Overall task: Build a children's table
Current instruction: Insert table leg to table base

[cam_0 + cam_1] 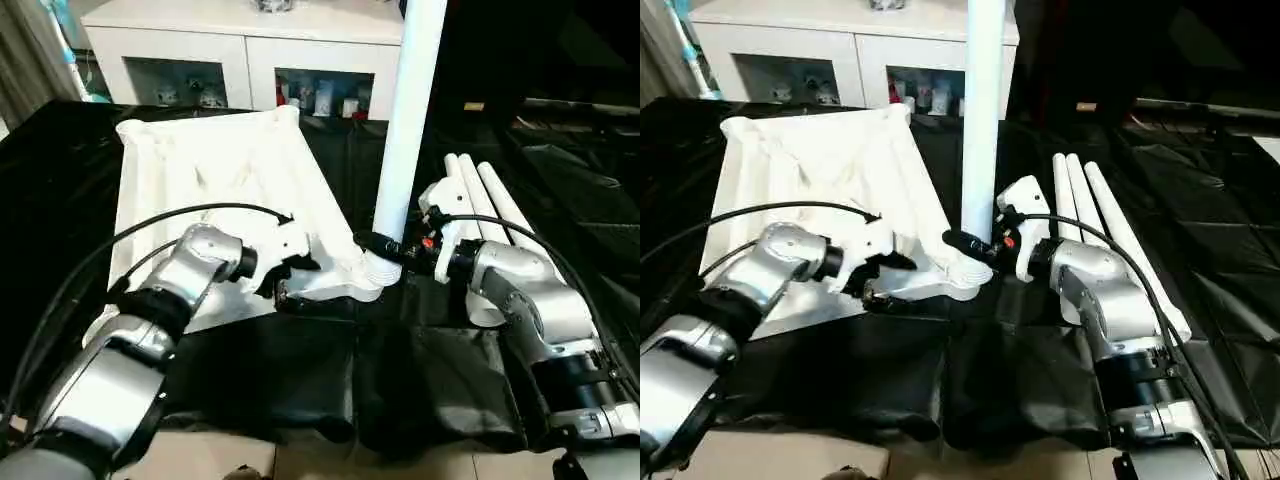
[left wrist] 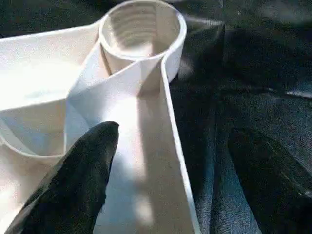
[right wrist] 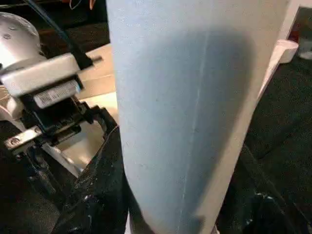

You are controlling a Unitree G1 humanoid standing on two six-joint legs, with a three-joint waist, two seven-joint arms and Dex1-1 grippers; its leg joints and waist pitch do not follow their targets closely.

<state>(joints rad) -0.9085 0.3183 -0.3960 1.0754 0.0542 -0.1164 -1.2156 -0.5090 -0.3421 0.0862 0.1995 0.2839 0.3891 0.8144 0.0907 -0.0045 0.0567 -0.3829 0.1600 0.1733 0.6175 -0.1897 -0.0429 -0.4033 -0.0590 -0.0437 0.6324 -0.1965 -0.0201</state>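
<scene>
The white table top [image 1: 210,170] lies upside down on the black cloth, ribbed side up. One white leg [image 1: 410,120] stands upright with its lower end at the top's near right corner. My right gripper [image 1: 385,248] is shut on that leg low down, and the leg [image 3: 190,112] fills the right wrist view between its fingers. My left gripper [image 1: 285,280] is open at the top's near edge. Its fingers [image 2: 83,180] straddle the rim [image 2: 173,131], one inside and one over the cloth. An empty threaded socket [image 2: 141,29] shows ahead of them. Three spare legs [image 1: 480,195] lie to the right.
A white cabinet with glass doors [image 1: 250,50] stands behind the draped table. The black cloth [image 1: 300,380] hangs in folds at the near edge, with floor [image 1: 250,455] below. Black cables [image 1: 200,212] arc from both wrists over the work.
</scene>
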